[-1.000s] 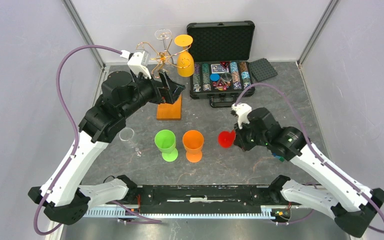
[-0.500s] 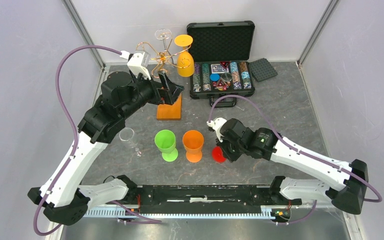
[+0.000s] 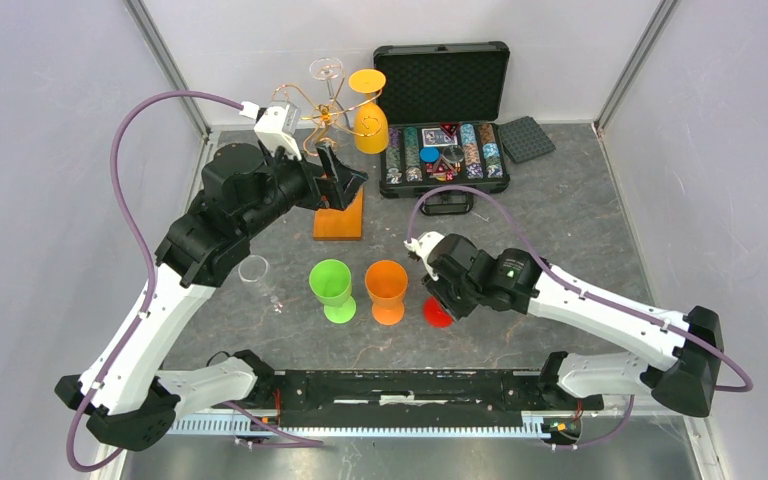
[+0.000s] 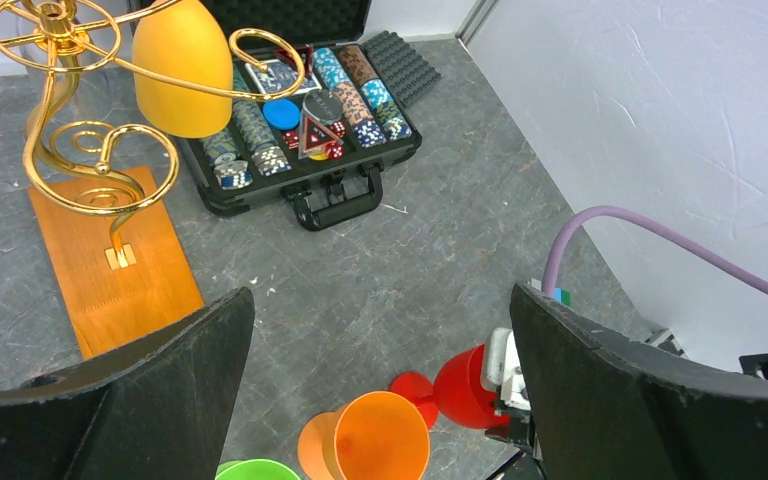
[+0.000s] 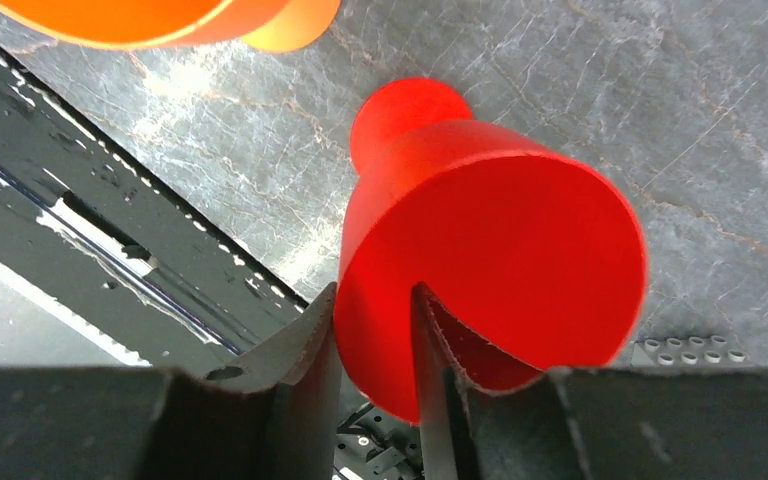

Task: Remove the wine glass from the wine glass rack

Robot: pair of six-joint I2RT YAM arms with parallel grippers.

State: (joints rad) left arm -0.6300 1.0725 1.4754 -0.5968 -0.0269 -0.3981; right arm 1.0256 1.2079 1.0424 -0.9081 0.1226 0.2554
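Hanging bowl-down from a curled arm of the wine glass rack (image 3: 341, 221), upper centre of the top view: one yellow wine glass (image 3: 370, 126), long axis upright, foot uppermost. A clear wine glass (image 3: 326, 68) hangs at the rack's far side; only its foot shows plainly.

Left gripper (image 4: 380, 300): jaws spread wide, holding nothing, poised over the rack's wooden base. In the left wrist view the yellow glass sits at upper left, ahead of the fingers and off their centre line.

Right gripper (image 5: 372, 300): jaws opening around the rim wall of a red wine glass (image 5: 490, 240), one finger inside the bowl and one outside. The glass sits lower centre in the top view, just right of the orange glass (image 3: 387, 282); whether its foot touches the table (image 3: 560, 200) cannot be told.

Judgement: the left arm is much nearer the rack. To free the yellow glass, the coming move needs the jaws swung toward the hanging bowl.

Also present: green glass (image 3: 331, 282); open chip case (image 3: 445, 160).
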